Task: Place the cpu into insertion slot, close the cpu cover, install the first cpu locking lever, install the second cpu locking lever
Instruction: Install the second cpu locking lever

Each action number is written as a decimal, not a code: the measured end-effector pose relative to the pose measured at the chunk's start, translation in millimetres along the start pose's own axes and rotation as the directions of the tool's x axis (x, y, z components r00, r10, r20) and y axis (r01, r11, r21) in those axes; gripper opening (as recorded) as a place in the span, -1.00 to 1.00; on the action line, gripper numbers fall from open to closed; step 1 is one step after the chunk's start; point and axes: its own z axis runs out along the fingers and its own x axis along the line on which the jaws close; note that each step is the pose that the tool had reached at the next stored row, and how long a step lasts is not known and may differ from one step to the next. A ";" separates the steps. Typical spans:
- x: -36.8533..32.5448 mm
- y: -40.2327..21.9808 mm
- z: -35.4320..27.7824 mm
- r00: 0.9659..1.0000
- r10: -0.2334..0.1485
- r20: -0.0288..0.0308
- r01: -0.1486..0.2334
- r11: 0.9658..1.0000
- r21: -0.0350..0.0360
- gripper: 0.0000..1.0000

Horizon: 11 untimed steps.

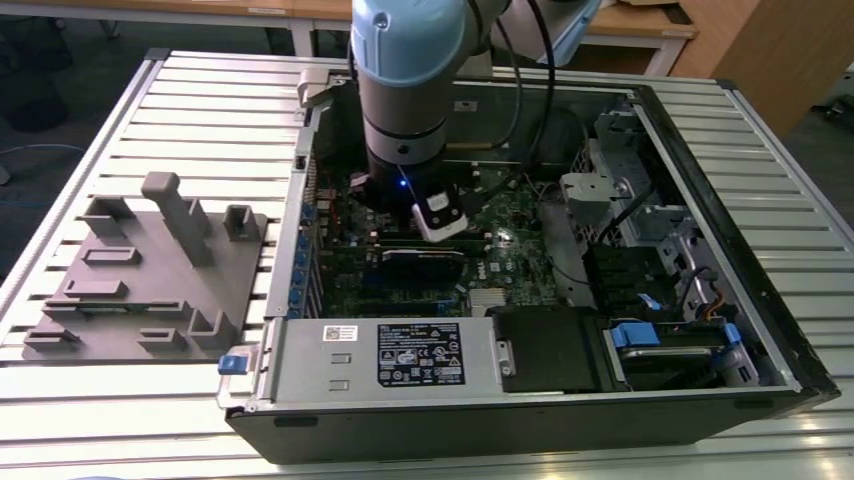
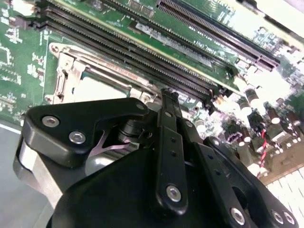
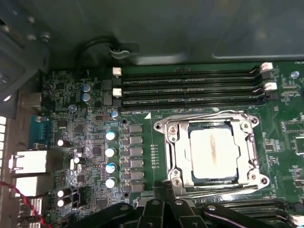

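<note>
While the arm reaches down into the open computer case [image 1: 747, 330] in the exterior view, the gripper [image 3: 164, 190] is seen at the edge of the insertion slot [image 3: 164, 128] on the green circuit board [image 3: 142, 118]. Its fingers [image 2: 169, 109] are pressed together on nothing. The cpu [image 3: 212, 154] is seated in the socket, framed by the closed cpu cover [image 3: 173, 156], beside the long black memory slots [image 3: 190, 88]
</note>
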 end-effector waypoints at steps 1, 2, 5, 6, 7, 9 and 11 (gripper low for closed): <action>0.0 0.4 -1.8 1.000 0.000 0.000 0.000 1.000 0.000 -0.79; -0.1 0.8 -3.6 1.000 0.000 0.000 0.000 1.000 0.000 -0.79; -0.1 1.1 -4.8 1.000 0.000 0.000 0.000 1.000 0.000 -0.79; -0.1 1.1 -4.8 1.000 0.000 0.000 0.000 1.000 0.000 -0.79; -0.1 1.1 -4.8 1.000 0.000 0.001 0.000 1.000 0.000 -0.79; 0.1 1.0 -4.2 1.000 -0.001 0.003 0.001 1.000 0.000 -0.79; 0.9 0.3 -1.6 1.000 -0.002 0.008 0.002 1.000 -0.001 -0.79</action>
